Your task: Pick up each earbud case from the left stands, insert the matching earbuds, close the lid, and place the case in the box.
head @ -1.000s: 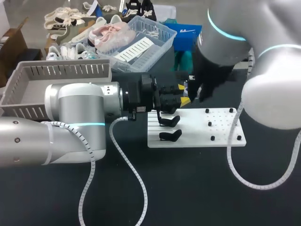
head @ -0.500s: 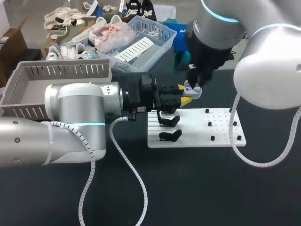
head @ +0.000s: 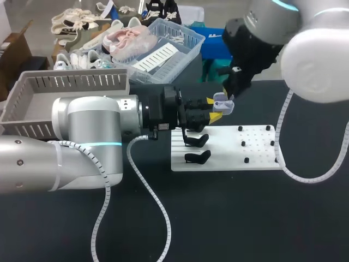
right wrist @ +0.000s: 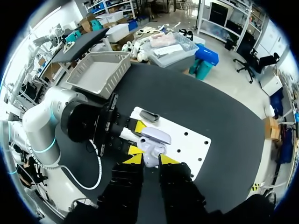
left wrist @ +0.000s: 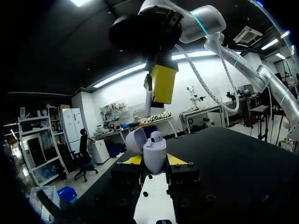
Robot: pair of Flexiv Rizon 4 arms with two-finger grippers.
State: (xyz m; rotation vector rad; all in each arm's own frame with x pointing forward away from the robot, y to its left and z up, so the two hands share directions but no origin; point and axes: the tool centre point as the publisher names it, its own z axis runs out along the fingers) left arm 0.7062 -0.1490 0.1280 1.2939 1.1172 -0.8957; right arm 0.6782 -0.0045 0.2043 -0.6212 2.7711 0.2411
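Case point(left wrist: 154, 151), lid open, one earbud point(left wrist: 156, 136) seated inside, clamped between left gripper point(left wrist: 154, 161) fingers, held above white board point(head: 256, 153) far edge. Right gripper point(right wrist: 150, 159) directly above case, not touching, fingers narrowly apart, nothing between. Two black stands point(head: 196, 141) on board, bare. Grey box point(head: 65, 87) behind left arm.

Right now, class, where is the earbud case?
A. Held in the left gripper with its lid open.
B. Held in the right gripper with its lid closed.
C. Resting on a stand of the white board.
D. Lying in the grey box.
A: the left gripper is shut on the earbud case, whose lid is tipped open, while the right gripper hovers above it.
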